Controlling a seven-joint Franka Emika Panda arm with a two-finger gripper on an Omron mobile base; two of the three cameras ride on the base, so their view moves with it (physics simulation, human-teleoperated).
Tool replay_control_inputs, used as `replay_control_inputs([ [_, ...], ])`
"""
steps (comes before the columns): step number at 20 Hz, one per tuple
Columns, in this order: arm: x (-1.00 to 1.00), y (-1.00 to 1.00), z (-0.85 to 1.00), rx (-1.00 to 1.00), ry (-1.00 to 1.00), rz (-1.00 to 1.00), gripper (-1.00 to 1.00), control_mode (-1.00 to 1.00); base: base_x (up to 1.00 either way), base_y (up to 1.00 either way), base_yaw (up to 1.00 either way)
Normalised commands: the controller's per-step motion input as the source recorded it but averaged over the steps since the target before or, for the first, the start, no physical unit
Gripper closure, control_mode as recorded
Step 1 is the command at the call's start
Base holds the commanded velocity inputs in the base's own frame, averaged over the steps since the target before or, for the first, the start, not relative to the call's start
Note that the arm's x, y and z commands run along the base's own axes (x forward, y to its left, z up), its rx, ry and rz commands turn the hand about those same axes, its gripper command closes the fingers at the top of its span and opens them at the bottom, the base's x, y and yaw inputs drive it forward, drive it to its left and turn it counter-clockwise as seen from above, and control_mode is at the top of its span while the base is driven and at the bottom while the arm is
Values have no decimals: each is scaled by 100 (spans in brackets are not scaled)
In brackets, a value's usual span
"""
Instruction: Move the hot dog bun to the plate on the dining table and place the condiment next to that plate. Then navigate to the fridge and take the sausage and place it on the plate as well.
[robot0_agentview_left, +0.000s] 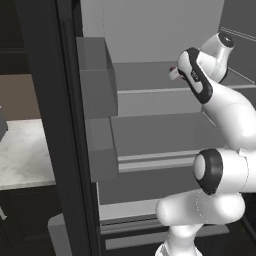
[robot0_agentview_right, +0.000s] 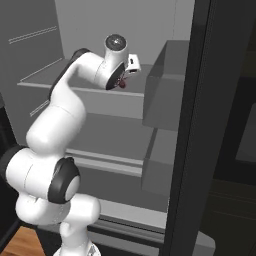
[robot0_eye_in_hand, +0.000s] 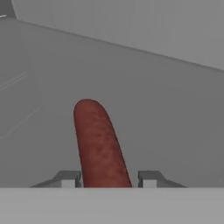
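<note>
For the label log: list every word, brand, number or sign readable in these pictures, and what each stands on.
None: no text, number or sign is readable on the fridge, its shelves, the sausage, the gripper or the arm.

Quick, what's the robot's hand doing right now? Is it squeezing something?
Gripper: its two small grey finger tips stand either side of the dark red rod-shaped sausage on the pale grey fridge shelf; whether they already pinch it cannot be told.
</note>
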Motion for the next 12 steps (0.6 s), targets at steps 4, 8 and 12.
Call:
replay_control_inputs([
  [4, -30, 13, -46, 0, 0, -3, 100, -100, 0, 0, 0],
  [8, -83, 16, 10, 0, -5, -12, 100, -100, 0, 0, 0],
  [12, -100, 0, 17, 1, -7, -26, 100, -100, 0, 0, 0],
])
